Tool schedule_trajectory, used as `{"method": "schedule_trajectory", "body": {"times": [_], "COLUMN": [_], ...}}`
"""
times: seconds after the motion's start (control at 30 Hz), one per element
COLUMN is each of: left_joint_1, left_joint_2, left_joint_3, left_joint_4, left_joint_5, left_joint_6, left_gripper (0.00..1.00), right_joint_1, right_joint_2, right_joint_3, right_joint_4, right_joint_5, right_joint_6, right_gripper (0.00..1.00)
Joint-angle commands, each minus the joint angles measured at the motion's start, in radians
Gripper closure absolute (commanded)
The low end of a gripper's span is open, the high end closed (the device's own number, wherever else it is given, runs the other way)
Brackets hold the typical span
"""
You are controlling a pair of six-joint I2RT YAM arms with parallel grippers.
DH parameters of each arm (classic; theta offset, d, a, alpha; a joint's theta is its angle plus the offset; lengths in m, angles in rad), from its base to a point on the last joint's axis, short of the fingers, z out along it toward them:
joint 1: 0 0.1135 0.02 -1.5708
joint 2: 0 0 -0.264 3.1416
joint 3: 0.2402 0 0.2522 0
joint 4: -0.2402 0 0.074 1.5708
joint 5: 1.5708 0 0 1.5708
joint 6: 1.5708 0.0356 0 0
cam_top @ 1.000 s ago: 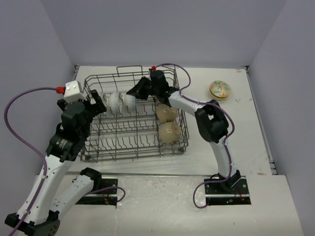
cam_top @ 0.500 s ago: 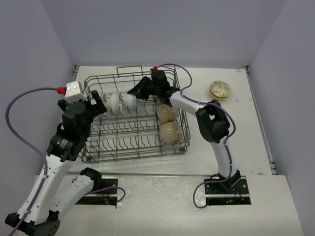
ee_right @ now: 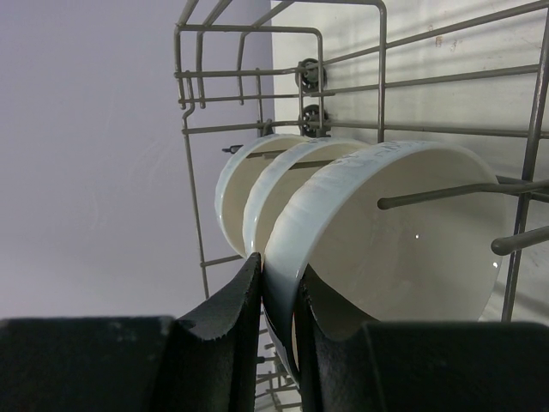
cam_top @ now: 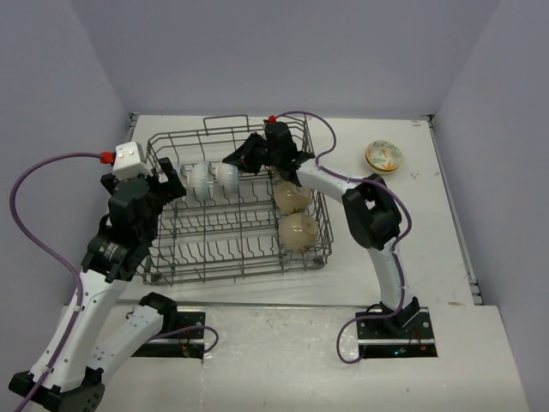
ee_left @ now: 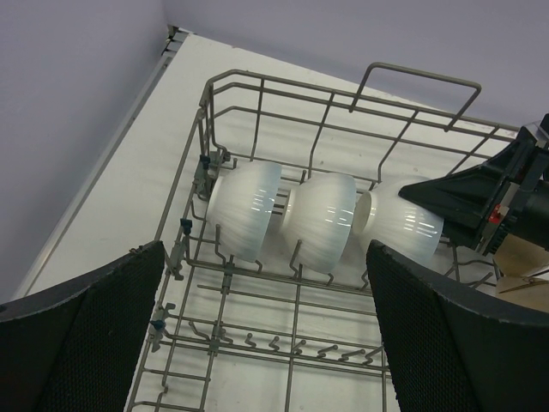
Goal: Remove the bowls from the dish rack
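The grey wire dish rack (cam_top: 176,257) stands mid-table. Three white bowls stand on edge in its far row, seen in the left wrist view (ee_left: 244,209), (ee_left: 322,219), (ee_left: 403,225). My right gripper (cam_top: 235,160) reaches in from the right and is shut on the rim of the rightmost white bowl (ee_right: 403,249), one finger (ee_right: 225,318) outside it and one inside. Two beige bowls (cam_top: 290,197), (cam_top: 297,231) sit at the rack's right end. The yellow bowl (cam_top: 383,155) sits on the table at far right. My left gripper (cam_top: 169,184) hovers open and empty over the rack's left end.
The rack's looped handles and upright tines (ee_left: 296,257) surround the bowls. Side walls stand close on the left and right of the table (cam_top: 429,240). The right arm's purple cable (cam_top: 322,129) arcs over the rack's far right corner.
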Motion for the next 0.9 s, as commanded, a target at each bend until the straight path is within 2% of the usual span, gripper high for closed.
{"method": "schedule_trajectory", "body": {"times": [0.0, 0.37, 0.87], "left_joint_1": [-0.004, -0.005, -0.004], "left_joint_2": [0.0, 0.0, 0.003], "left_joint_3": [-0.003, -0.005, -0.006], "left_joint_4": [0.051, 0.051, 0.051], "left_joint_5": [-0.011, -0.012, -0.012], "left_joint_6": [0.026, 0.026, 0.026], "left_gripper": [0.0, 0.0, 0.0], "right_joint_1": [-0.017, -0.016, -0.016], "right_joint_2": [-0.251, -0.286, -0.332], "right_joint_3": [0.129, 0.113, 0.165], "right_joint_4": [0.448, 0.486, 0.457], "right_joint_5": [-0.059, -0.07, -0.076], "right_joint_6": [0.099, 0.122, 0.116], "right_gripper": [1.0, 1.0, 1.0]}}
